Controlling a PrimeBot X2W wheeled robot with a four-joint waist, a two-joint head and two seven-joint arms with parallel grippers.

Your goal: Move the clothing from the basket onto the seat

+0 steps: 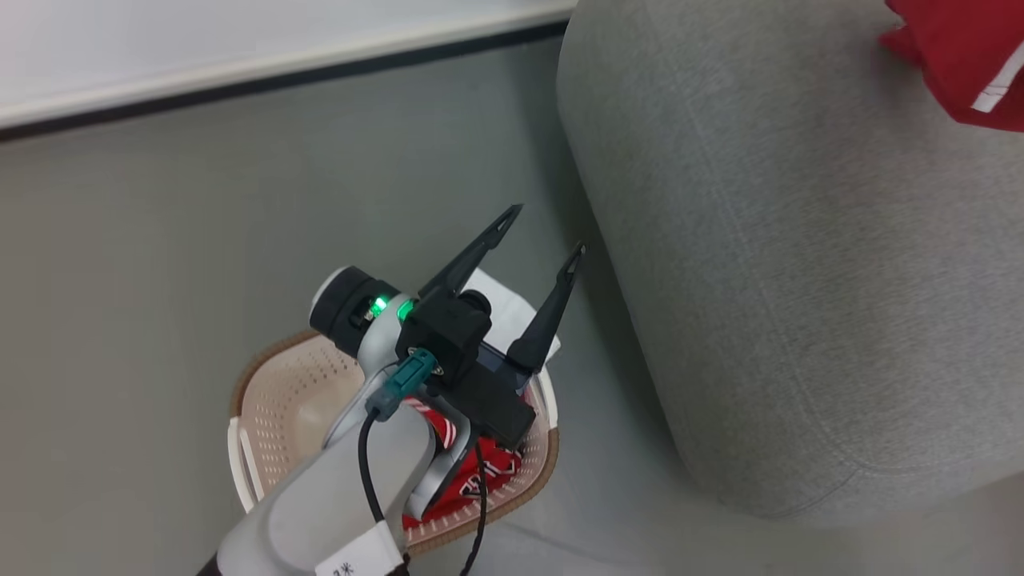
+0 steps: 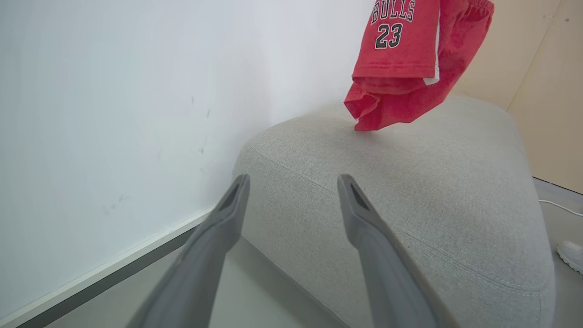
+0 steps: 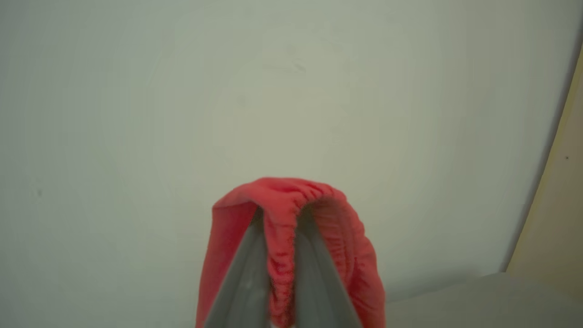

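Clothing split: one red garment (image 3: 278, 193) clamped at its elastic waistband in right pincer (image 3: 282, 218), jaws narrow, hanging over the seat (image 2: 410, 182). Its lowest fold is at the seat's top near the edge by the wall (image 2: 114, 91); contact unclear. Second red garment (image 1: 488, 480) lies in the basket (image 1: 280, 400), on the floor (image 1: 240, 240) just beside the seat. Left pincer (image 1: 546, 230) wide, empty, above the basket's seat-side rim.

White wall (image 2: 114, 114) w/ dark baseboard (image 1: 280, 80), grey floor (image 1: 160, 280), white shoe (image 2: 571, 255) & cable (image 2: 560, 207).
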